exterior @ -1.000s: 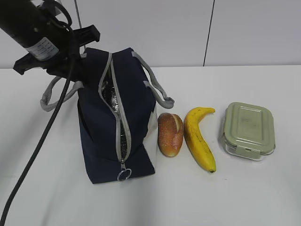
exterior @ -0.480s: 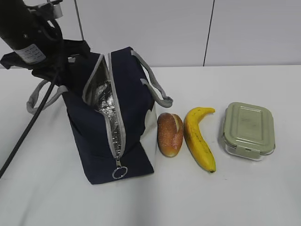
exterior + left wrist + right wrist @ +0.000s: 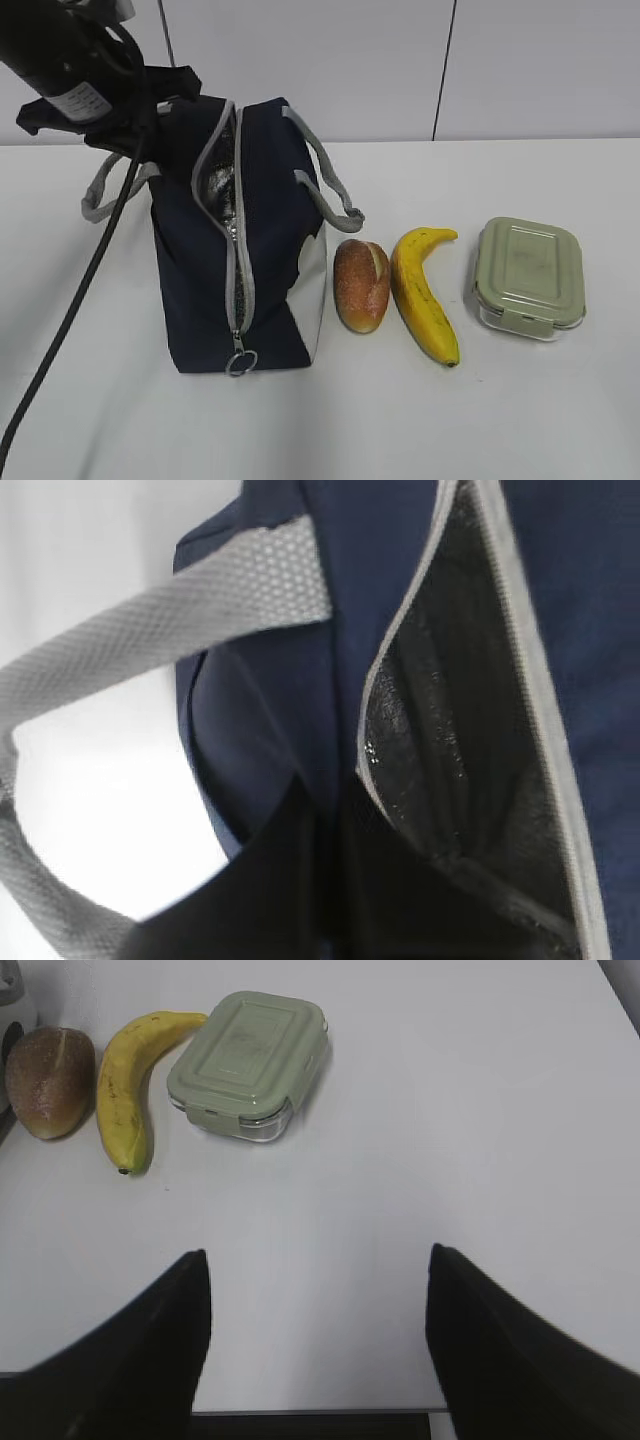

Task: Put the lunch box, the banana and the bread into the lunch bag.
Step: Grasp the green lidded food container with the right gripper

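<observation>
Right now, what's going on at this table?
The left gripper is shut on the rear of the lunch bag, which stands upright with its zipper partly open, showing silver lining. The bread, banana and lunch box lie in a row on the table beside the bag, none packed. The right gripper is open above bare table, holding nothing.

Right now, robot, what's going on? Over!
Left gripper shut on lunch bag, zipper partly open. Right gripper open, empty. Bread, banana, lunch box on table, unobstructed.
</observation>
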`<state>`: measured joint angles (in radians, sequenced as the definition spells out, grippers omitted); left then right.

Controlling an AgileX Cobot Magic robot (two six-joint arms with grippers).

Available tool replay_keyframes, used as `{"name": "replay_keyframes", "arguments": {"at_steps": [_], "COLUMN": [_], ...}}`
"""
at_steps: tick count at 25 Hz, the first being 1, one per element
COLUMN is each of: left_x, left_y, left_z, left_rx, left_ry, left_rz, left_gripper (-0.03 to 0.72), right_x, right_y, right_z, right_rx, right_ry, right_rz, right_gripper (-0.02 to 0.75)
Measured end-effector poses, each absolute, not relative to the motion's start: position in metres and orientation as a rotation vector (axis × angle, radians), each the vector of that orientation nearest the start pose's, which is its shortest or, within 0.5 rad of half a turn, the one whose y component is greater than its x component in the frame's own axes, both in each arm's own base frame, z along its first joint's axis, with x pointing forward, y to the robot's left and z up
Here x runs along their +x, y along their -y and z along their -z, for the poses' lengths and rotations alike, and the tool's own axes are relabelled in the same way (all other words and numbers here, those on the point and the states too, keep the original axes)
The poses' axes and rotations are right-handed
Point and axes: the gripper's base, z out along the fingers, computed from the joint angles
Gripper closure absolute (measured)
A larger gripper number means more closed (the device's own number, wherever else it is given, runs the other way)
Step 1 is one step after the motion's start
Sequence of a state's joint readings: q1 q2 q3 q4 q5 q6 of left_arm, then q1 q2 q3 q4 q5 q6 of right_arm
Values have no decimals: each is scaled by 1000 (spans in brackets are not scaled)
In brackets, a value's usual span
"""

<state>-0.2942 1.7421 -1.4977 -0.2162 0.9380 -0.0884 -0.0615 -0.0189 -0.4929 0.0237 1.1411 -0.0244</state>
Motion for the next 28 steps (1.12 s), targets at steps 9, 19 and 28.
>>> {"name": "replay_keyframes", "arguments": {"at_steps": [9,19,28], "left_x": [363,363,363], "left_y": [127,129,129], "left_z": [-291,-291,-291], "left_rx": [152,141,137], "left_ry": [-2686,-2688,-2688], "left_rz": [409,435,443], "left_gripper": [687,687,687], "right_x": [32,141,216], "right_y": [-1,-2,5], "right_z": [-285,-276,-247], "right_rx": [84,100,141], "right_ry": [-2267,-2523,-2562], "right_rz": [-25,-105,-435], "right_gripper": [222,222,222]}}
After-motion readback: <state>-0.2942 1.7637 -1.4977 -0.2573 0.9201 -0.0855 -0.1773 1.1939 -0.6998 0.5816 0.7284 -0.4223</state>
